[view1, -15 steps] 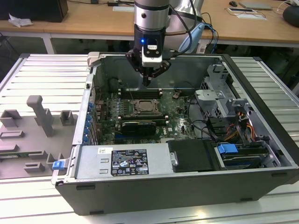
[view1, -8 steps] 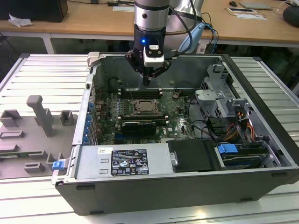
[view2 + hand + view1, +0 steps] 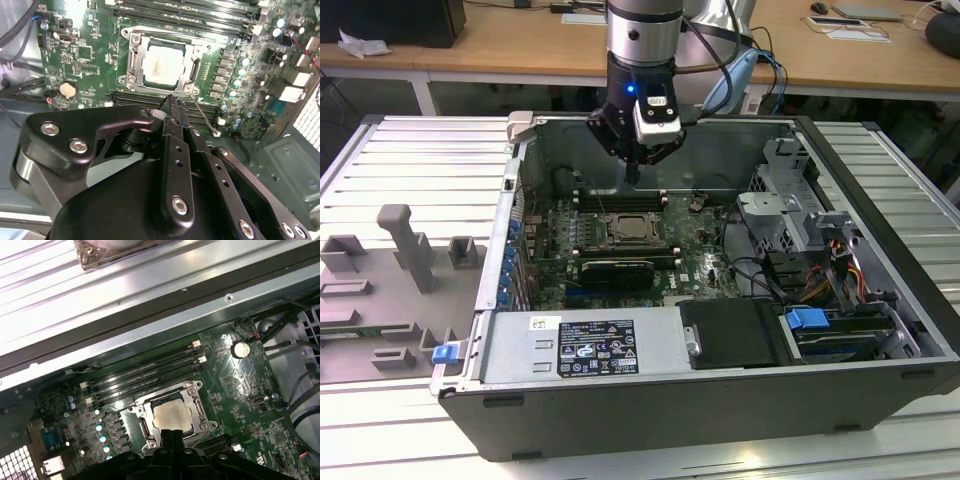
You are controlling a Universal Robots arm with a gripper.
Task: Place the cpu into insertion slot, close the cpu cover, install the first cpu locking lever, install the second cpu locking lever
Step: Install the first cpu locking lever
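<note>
above the open case: gripper [image 3: 632, 176] hangs over the far part of the board, at about 12 o'clock from the socket [image 3: 628, 232] in the exterior view, well clear of the metal.
fingers: drawn narrow, tips [image 3: 170, 102] together with nothing between them; carrying nothing.
chip: the chip [image 3: 163, 63] lies flat in the socket, pale top up, seen in both wrist views [image 3: 172, 416]; seated square, so the placing step looks done.
cover: the cover plate [image 3: 192, 48] frames the chip in the second wrist view, window over its top; looks lowered, though i cannot tell if it is pressed fully flat.
levers: a thin wire lever [image 3: 202, 119] runs off from the socket's corner at about 5 o'clock in the second wrist view, toward the memory slots [image 3: 145, 97]; it looks unhooked, so locking seems not yet done. the other lever i cannot make out.
why held so: pinched tips suit pushing a thin wire rather than grasping; the tool points straight down at the socket's near edge.
case: tower case [image 3: 880, 330] lies on its side, open face up, giving the arm a straight drop to the board.
</note>
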